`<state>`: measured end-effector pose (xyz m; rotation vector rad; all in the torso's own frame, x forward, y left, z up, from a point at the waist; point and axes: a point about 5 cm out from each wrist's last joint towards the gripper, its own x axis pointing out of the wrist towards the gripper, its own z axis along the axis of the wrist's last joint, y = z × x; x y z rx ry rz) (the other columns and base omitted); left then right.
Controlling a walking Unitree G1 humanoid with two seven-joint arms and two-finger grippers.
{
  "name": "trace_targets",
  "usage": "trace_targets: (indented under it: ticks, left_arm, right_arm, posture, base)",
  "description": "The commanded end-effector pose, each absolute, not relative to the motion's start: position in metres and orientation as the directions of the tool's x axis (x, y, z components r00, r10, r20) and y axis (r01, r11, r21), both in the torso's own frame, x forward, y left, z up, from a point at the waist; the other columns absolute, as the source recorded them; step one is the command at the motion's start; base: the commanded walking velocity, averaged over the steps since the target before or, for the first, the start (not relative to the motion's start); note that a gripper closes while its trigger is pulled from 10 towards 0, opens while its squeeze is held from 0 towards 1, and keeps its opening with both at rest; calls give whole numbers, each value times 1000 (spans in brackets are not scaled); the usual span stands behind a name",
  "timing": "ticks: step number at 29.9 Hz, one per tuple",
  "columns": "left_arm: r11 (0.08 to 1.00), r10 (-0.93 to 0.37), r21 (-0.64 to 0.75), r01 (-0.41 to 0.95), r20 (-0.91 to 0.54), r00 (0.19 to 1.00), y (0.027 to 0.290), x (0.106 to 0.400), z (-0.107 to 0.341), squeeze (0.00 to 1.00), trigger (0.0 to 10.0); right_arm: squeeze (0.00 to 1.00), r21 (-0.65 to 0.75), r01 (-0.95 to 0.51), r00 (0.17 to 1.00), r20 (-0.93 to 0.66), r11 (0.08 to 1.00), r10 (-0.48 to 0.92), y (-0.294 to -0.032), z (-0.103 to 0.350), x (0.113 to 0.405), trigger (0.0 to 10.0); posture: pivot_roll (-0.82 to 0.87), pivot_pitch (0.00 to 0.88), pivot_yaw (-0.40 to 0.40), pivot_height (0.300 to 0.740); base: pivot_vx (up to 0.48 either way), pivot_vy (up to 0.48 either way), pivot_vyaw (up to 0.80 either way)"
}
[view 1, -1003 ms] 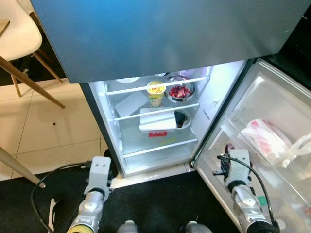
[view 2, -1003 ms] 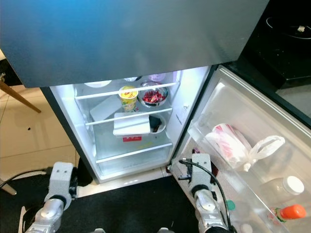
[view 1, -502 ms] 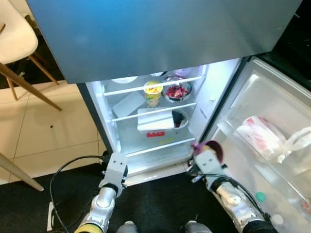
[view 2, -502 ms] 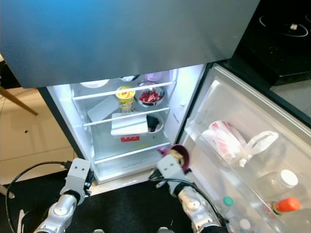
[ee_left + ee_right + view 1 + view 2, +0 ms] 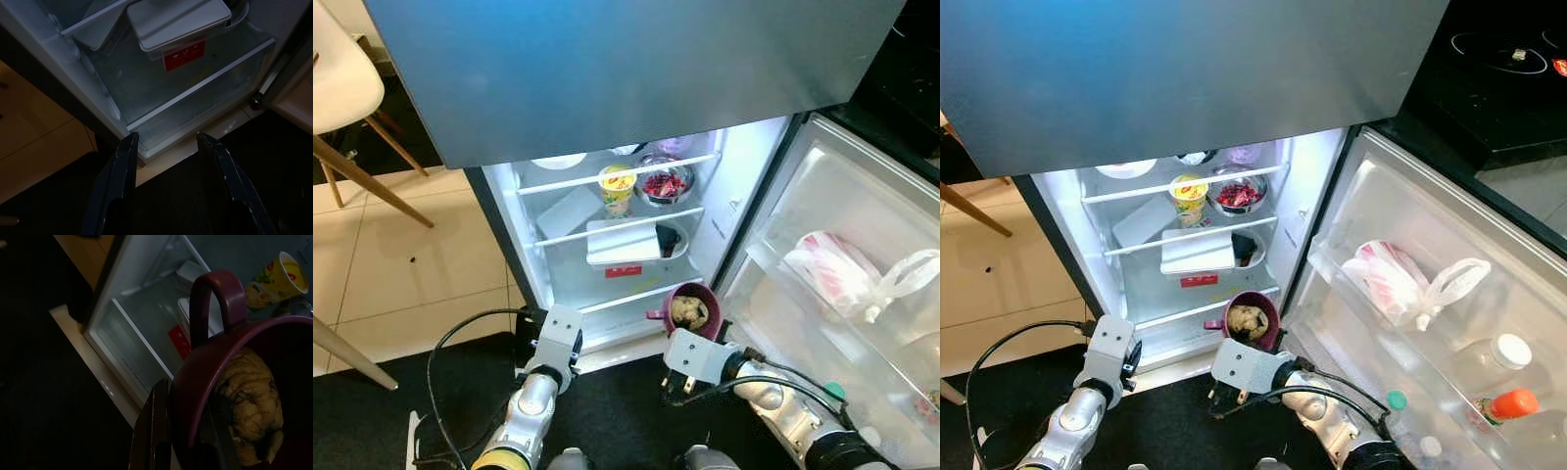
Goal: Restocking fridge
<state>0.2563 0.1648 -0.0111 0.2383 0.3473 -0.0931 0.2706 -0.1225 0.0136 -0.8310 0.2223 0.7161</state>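
Two grippers: both low in front of the open fridge [image 5: 509,211], below its lit shelves.
Left gripper [image 5: 166,142]: fingers apart and empty, aimed at the bottom shelf [image 5: 205,81] from just outside the cabinet.
White container [image 5: 622,242]: rested on the bottom shelf, red label facing out, a yellow cup [image 5: 618,186] and a glass bowl [image 5: 666,184] on the shelf above.
Purple mug [image 5: 690,311]: carried upright, lumpy food inside, handle turned toward the cabinet, at the right front edge of the bottom shelf.
Right gripper [image 5: 183,431]: fingers clamped over the mug's rim, one outside the wall and one inside.
Deciding relation: the bottom shelf lay ahead of and to the left of the mug; the right arm was the nearer one and already loaded.
Judgement: next move called for a forward, leftward reach onto bare shelf.
Door [image 5: 862,245]: swung open at the right, a plastic bag [image 5: 847,279] in its upper bin.
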Motion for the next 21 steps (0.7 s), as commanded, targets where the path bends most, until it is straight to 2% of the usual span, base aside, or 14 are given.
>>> trace_targets:
  ticks: [1, 5, 7, 21]
  left_arm:
    - [976, -44, 182, 118, -367, 929, 160, 252, -15, 0, 10000]
    - [978, -37, 180, 109, -363, 931, 160, 252, -15, 0, 10000]
    - [977, -36, 183, 109, -362, 931, 159, 252, -15, 0, 10000]
    - [974, -40, 193, 119, -372, 927, 156, 250, -17, 0, 10000]
  right_arm:
    - [0, -615, -627, 775, -431, 479, 462, -128, 15, 271, 10000]
    - [0, -637, -600, 798, -429, 485, 423, -136, 16, 272, 10000]
    - [0, -643, -594, 802, -431, 484, 413, -139, 17, 273, 10000]
    - [0, -672, -570, 820, -436, 472, 370, -153, 19, 275, 10000]
  posture:
    - [-49, 78, -49, 740]
    - [-47, 76, -56, 740]
    - [-48, 76, -58, 740]
    - [-58, 79, -64, 740]
  base:
    - [0, 0, 0]
    - [0, 0, 0]
    - [304, 0, 0]
    - [440, 0, 0]
